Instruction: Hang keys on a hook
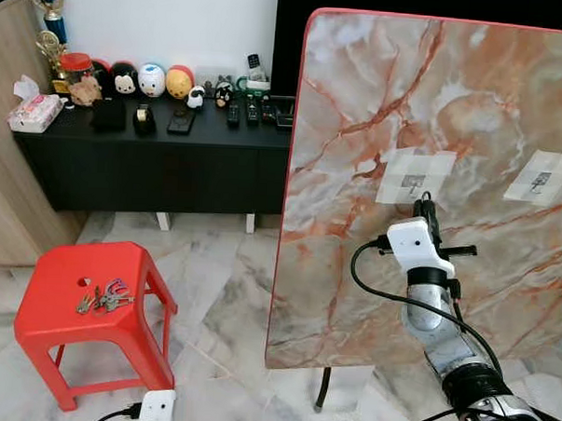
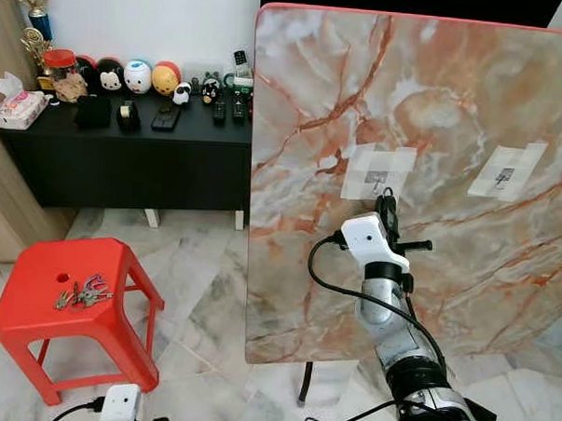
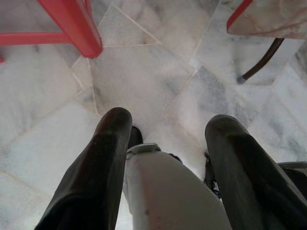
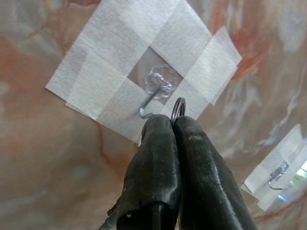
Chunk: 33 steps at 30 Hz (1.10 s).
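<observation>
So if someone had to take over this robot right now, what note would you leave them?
Right hand: shut on a key ring, held up just beside the hook taped to the marble board; the ring is not on the hook yet.
Left hand: open, low, over the floor.
A bunch of keys lies on the red stool.
A second taped hook is free.
Left to do: slip the ring over the hook, let go.

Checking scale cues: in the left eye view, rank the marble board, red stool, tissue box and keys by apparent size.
1. marble board
2. red stool
3. tissue box
4. keys

The last two look close; the box sits farther away.
</observation>
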Available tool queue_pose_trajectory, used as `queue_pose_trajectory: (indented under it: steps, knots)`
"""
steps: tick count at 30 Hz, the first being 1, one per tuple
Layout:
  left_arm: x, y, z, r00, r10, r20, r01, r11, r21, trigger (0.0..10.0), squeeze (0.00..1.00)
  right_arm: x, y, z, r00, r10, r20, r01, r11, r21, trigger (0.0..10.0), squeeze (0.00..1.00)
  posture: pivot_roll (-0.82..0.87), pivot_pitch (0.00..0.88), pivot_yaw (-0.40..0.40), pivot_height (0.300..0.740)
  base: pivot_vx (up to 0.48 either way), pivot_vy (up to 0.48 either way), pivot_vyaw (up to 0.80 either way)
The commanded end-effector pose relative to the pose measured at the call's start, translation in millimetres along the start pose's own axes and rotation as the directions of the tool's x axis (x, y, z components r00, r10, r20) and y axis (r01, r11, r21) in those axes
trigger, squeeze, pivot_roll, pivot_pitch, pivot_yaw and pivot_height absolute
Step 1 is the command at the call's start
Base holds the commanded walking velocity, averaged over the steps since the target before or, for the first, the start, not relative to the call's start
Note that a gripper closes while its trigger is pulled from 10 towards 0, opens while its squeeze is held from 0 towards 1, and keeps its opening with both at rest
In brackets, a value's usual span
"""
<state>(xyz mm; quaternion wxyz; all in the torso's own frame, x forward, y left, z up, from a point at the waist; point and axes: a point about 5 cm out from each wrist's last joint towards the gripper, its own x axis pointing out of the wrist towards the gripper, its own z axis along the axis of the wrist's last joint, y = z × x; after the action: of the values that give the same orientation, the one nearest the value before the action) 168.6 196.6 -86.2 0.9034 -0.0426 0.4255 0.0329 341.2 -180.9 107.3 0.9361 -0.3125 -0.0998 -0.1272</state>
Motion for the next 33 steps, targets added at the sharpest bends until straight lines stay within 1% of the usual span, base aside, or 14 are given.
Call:
queue_pose_trajectory:
  steps: [1, 13, 25, 33]
  knots:
    - [0.0, -1.6, -3, 1.0, -0.007, -0.022, 0.007, 1.0, -0.013, 10.0, 0.0, 4.7, -2.8, 2, 1.0, 0.002, 0.004, -0.002, 1.0, -0.011, 10.0, 0.0, 0.02, 0.0, -0.096, 0.74, 0.0, 0.0, 0.0]
    - [-1.2, -7.2, -11, 0.999, -0.006, -0.052, 0.005, 1.0, -0.02, 10.0, 0.0, 6.1, -4.1, -1, 1.0, 0.023, -0.015, -0.024, 0.999, -0.029, 10.0, 0.0, 0.02, 0.0, -0.099, 0.74, 0.0, 0.0, 0.0]
    - [-0.7, -13.9, -13, 0.998, -0.008, -0.061, 0.007, 1.0, -0.021, 10.0, 0.0, 5.8, 1.5, 0, 0.998, 0.062, -0.019, -0.063, 0.996, -0.062, 10.0, 0.0, 0.02, 0.0, -0.093, 0.74, 0.0, 0.0, 0.0]
    - [-2.7, -11.4, -18, 0.998, -0.002, -0.07, 0.001, 1.0, -0.021, 10.0, 0.0, 6.2, 2.6, 2, 0.998, 0.064, -0.008, -0.064, 0.996, -0.063, 10.0, 0.0, 0.02, 0.0, -0.092, 0.74, 0.0, 0.0, 0.0]
